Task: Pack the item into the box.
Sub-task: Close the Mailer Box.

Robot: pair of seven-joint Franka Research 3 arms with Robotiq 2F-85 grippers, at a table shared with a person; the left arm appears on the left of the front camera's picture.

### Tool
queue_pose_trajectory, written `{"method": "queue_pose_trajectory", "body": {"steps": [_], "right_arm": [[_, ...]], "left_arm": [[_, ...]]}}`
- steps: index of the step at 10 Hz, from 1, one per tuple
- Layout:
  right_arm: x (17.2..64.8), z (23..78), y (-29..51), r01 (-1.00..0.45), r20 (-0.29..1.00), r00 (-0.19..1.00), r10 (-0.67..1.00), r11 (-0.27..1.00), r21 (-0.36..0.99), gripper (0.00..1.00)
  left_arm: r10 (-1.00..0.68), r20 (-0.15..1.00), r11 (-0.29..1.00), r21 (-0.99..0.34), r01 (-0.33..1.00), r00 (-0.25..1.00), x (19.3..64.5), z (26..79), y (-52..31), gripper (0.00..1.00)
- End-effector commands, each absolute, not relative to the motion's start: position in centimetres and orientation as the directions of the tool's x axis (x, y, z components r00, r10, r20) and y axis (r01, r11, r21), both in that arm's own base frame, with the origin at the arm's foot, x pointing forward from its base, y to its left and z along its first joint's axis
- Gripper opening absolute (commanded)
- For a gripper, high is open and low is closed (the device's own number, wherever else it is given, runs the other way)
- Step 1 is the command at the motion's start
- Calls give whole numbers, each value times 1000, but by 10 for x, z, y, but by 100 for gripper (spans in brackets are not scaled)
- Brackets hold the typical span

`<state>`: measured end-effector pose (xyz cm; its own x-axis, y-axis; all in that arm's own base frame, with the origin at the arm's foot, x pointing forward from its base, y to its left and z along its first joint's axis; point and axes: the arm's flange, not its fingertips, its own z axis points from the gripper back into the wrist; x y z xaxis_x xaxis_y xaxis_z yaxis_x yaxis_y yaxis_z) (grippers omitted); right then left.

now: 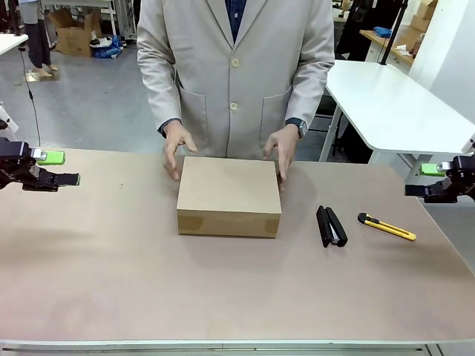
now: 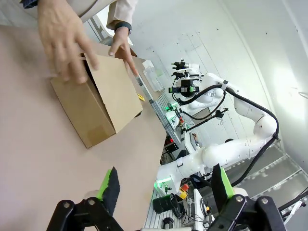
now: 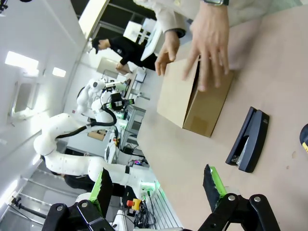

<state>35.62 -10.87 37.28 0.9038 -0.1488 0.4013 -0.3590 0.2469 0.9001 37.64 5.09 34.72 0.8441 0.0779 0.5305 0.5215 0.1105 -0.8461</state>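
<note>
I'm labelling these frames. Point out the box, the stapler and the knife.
box (image 1: 228, 189): front view, top face.
stapler (image 1: 331, 226): front view, middle of its black body.
knife (image 1: 387, 228): front view, yellow handle.

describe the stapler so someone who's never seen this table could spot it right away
Start at the brown cardboard box in the middle of the table, held by the person's hands on both sides. Look toward the robot's right: the stapler lies flat on the tabletop, apart from the box. It is black and chunky, whereas the utility knife lying farther right is slim and yellow.
</note>
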Motion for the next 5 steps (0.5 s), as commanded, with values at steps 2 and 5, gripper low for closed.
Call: {"method": "queue_pose_trajectory", "body": {"steps": [2,5], "right_arm": [[354,376,-108,-364,404,905,-136,245,899,100],[354,376,-108,-364,404,905,-136,245,899,100]], "left_arm": [[70,546,117,-835,537,835,375,347,53,100],[70,546,117,-835,537,835,375,347,53,100]]}}
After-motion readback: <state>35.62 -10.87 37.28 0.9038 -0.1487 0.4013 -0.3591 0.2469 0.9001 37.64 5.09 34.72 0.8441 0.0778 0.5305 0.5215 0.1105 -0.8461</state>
